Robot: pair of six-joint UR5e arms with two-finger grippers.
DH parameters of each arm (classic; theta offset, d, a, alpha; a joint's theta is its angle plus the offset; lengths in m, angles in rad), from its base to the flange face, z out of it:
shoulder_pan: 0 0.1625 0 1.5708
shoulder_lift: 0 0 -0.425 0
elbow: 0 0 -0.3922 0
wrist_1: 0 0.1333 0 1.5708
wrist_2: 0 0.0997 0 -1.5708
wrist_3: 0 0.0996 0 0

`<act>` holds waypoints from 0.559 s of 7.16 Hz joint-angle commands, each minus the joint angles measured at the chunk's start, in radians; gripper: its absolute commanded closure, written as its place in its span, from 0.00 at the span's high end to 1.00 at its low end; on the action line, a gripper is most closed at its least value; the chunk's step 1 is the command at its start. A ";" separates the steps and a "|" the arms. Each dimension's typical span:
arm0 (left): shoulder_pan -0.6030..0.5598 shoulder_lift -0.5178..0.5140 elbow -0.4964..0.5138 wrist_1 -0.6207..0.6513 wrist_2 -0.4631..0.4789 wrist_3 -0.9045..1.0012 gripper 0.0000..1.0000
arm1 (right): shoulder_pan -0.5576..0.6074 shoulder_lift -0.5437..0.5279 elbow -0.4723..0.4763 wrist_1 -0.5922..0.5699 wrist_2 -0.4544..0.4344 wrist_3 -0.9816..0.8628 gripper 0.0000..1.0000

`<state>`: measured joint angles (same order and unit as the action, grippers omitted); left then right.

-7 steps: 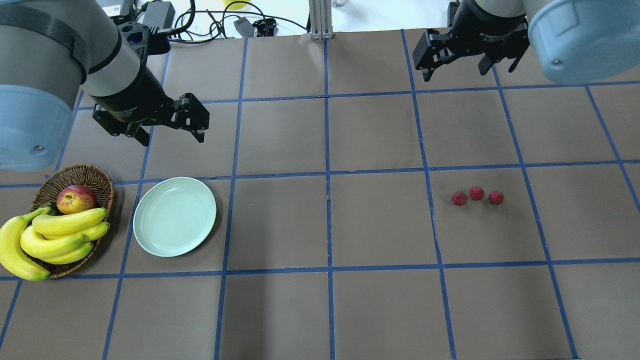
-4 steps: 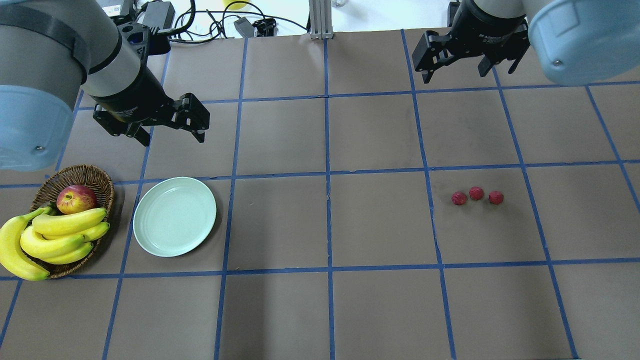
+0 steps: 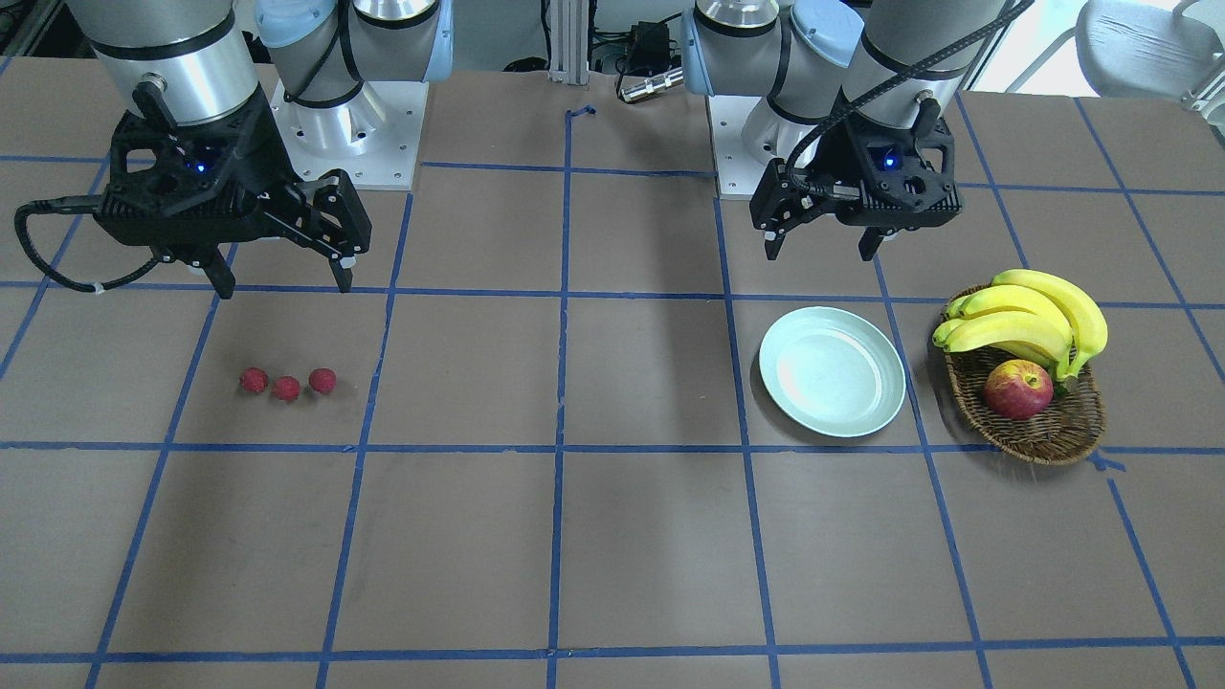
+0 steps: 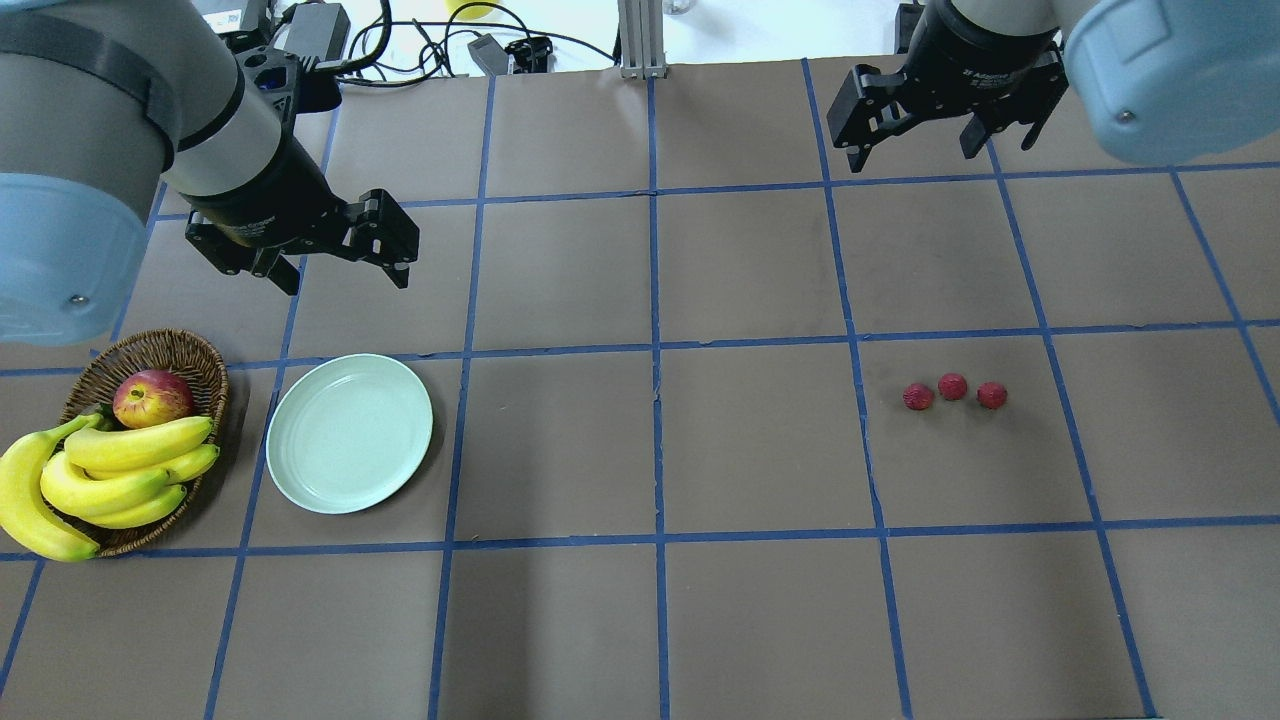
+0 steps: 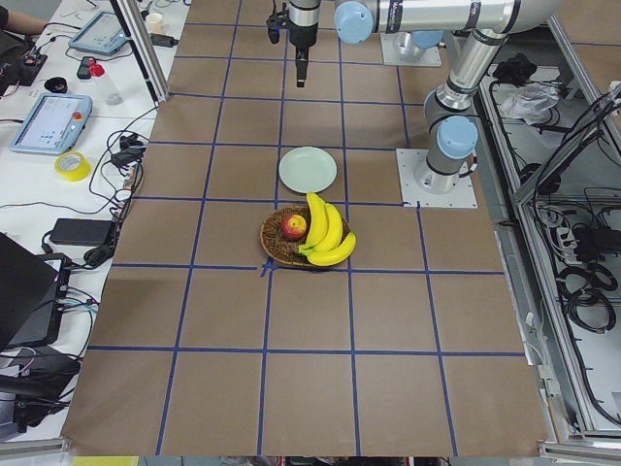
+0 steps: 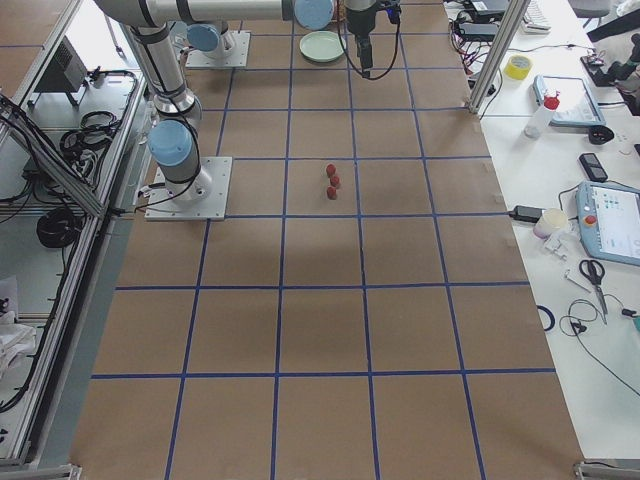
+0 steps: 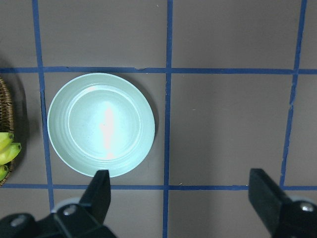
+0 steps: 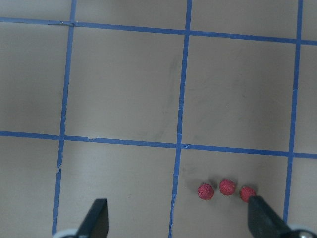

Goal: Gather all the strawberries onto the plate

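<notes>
Three strawberries (image 4: pixel 952 386) lie in a short row on the brown table, right of centre; they also show in the front view (image 3: pixel 285 388) and the right wrist view (image 8: pixel 227 187). The mint-green plate (image 4: pixel 349 433) sits empty at the left, and also shows in the front view (image 3: pixel 832 371) and the left wrist view (image 7: pixel 101 124). My left gripper (image 4: pixel 345 280) is open and empty, in the air just behind the plate. My right gripper (image 4: pixel 912 155) is open and empty, well behind the strawberries.
A brown wicker basket (image 4: pixel 200 352) with bananas (image 4: pixel 120 465) and a red-yellow apple (image 4: pixel 152 397) stands left of the plate. Cables and adapters (image 4: pixel 320 30) lie beyond the table's far edge. Blue tape lines grid the table.
My right arm has shifted slightly, its gripper still open behind the strawberries. The left arm, strawberries and plate have not moved.
</notes>
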<state>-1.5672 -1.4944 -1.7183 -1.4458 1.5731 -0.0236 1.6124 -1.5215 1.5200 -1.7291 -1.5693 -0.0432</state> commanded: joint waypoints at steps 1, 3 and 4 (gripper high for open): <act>-0.001 0.005 -0.018 0.001 0.034 0.001 1.00 | -0.002 0.000 -0.004 0.011 0.009 0.000 1.00; -0.001 0.003 -0.030 0.002 0.032 -0.004 1.00 | -0.003 0.001 -0.006 0.032 0.012 -0.007 1.00; -0.001 0.003 -0.036 0.002 0.031 -0.001 1.00 | -0.003 0.001 -0.004 0.055 0.011 -0.013 1.00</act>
<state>-1.5677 -1.4910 -1.7468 -1.4441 1.6040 -0.0257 1.6098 -1.5208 1.5148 -1.6954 -1.5585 -0.0505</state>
